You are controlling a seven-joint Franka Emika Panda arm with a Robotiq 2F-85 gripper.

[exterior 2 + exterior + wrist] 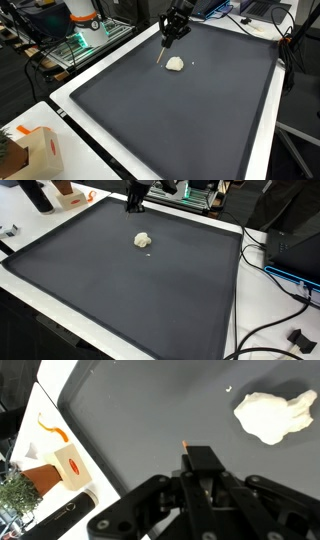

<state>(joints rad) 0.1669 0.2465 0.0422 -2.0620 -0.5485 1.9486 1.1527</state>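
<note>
Your pincer (200,468) fills the bottom of the wrist view, fingers together and, as far as I can judge, clamped on one thin stick (162,58) with an orange tip. The stick hangs down from the fingers toward the dark mat (120,295), its tip well above the mat. It looks light, stiff and narrow, so it may pivot in the pads. Hold it near the top, as you do now, and squarely across the pads. Below the tip and off to one side lies one white crumpled lump (175,64), cloth or tissue by the look: soft, near weightless, easy to crush, best pinched from above across its middle. One small white speck (229,388) sits near the lump. One orange-and-white box (40,150) stands on the white bench (62,98) off the mat, well apart from the pincer.
</note>
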